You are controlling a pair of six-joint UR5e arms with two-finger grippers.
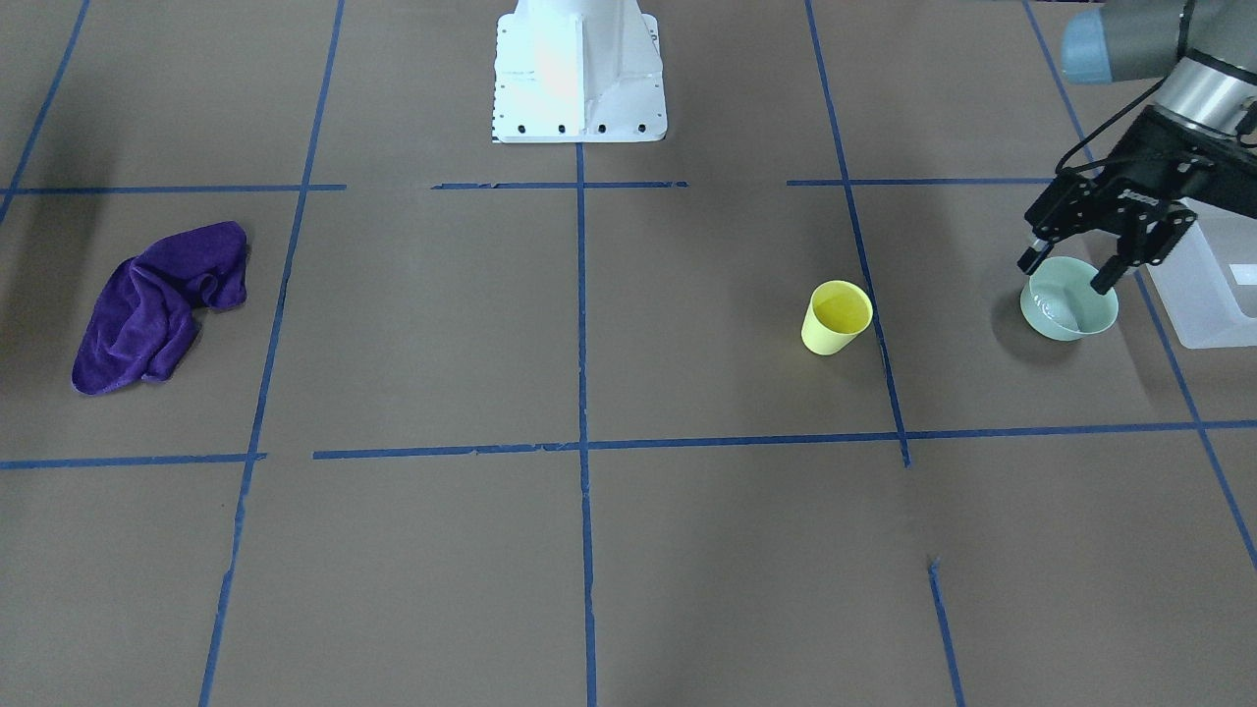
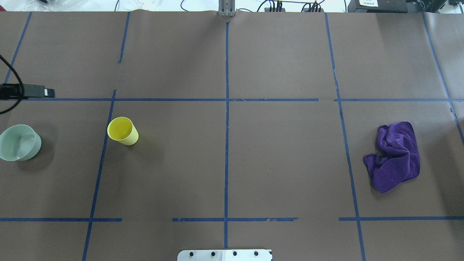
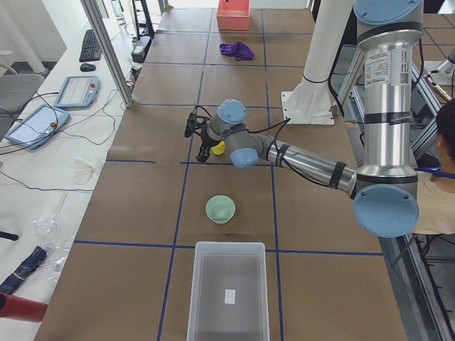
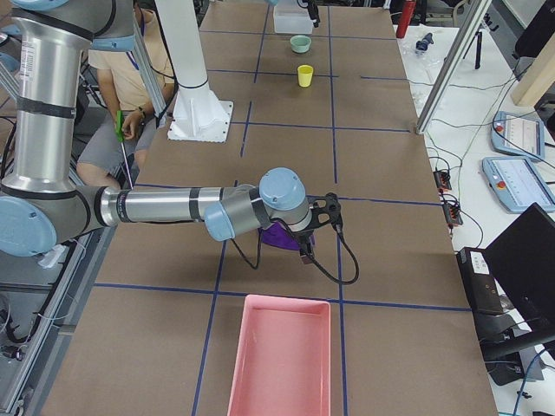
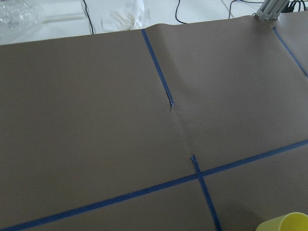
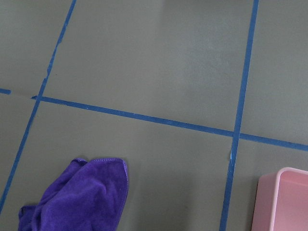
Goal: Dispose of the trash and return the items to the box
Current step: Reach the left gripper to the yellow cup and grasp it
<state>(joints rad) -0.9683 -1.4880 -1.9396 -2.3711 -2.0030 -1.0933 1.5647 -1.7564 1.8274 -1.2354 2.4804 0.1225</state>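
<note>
Yellow cup (image 1: pixel 837 317) upright, mouth upward

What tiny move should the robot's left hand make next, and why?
Probably lower the left gripper toward the rim of the yellow cup. The gripper hangs open and empty in the air near it, and the cup stands outside the box.

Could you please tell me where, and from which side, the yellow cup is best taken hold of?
Take the yellow cup by its rim, coming straight down from above, with one finger inside the open mouth and one outside. It stands upright with its mouth up and narrows toward the base, so a grip across the wall would probably slip. The left hand, which is open, is on the cup's side of the table.
</note>
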